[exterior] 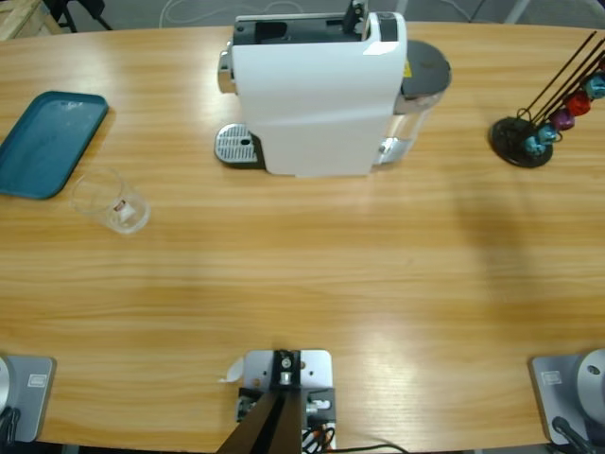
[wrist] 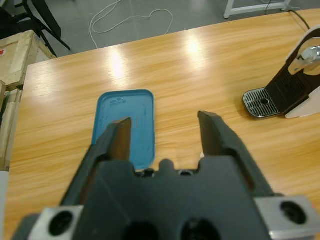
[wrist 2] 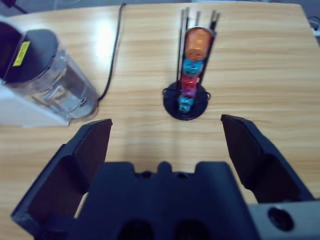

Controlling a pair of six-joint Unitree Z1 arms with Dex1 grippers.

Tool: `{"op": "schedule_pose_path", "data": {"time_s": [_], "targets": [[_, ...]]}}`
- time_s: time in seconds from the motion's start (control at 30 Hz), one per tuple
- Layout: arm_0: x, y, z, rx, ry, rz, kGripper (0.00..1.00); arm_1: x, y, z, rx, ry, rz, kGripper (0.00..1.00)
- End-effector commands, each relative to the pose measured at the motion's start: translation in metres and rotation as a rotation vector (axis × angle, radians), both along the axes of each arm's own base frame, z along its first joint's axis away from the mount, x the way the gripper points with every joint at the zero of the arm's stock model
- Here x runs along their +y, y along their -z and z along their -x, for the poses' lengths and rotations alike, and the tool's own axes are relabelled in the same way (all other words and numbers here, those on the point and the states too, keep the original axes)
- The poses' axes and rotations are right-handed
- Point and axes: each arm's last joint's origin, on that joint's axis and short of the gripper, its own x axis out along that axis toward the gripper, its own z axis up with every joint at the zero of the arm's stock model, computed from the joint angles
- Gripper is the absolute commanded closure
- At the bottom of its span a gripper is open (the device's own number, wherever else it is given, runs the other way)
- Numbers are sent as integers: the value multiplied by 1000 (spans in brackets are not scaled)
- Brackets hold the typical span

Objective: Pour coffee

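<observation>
A small clear glass cup [exterior: 112, 201] with a red mark stands alone on the wood at the left, just right of the blue tray [exterior: 47, 142]. I see no coffee in it, and the coffee shows in no view. The white coffee machine [exterior: 317, 95] stands at the back middle with its metal drip grid [exterior: 236, 147] on its left side. My left gripper [wrist: 164, 132] is open over the table, pointing at the blue tray [wrist: 125, 125]. My right gripper [wrist 2: 167, 137] is open wide, facing the capsule stand [wrist 2: 187, 95]. Neither gripper shows in the high view.
The machine's clear water tank [wrist 2: 55, 85] with a black cable behind it is left of the right gripper. The drip grid [wrist: 262, 101] lies to the left gripper's right. The capsule stand [exterior: 525, 137] sits at the table's back right. Bare wood fills the front half.
</observation>
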Motion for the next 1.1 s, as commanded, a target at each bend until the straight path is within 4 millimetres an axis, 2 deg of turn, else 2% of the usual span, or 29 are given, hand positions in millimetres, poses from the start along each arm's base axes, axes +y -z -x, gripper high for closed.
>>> {"op": "schedule_pose_path", "data": {"time_s": [0.03, 0.27, 0.43, 0.47, 0.6, 0.83, 1.1], "targets": [[2, 13, 5, 61, 7, -41, 374, 3, 8, -20, 25, 46, 37, 161], [-1, 13, 1, 94, 24, -46, 377, 7, 11, -40, 32, 62, 68, 138], [-1, 14, 0, 98, 25, -48, 377, 10, 17, -56, 53, 72, 76, 190], [-1, 14, 1, 97, 25, -47, 377, 10, 18, -58, 53, 76, 77, 229], [-2, 15, 1, 97, 28, -48, 376, 8, 20, -62, 40, 97, 64, 280], [-3, 16, 1, 101, 38, -51, 377, -6, 19, -67, 3, 162, -31, 280], [-4, 17, -1, 107, 40, -54, 377, -2, 34, -84, 59, 123, -39, 280]]}}
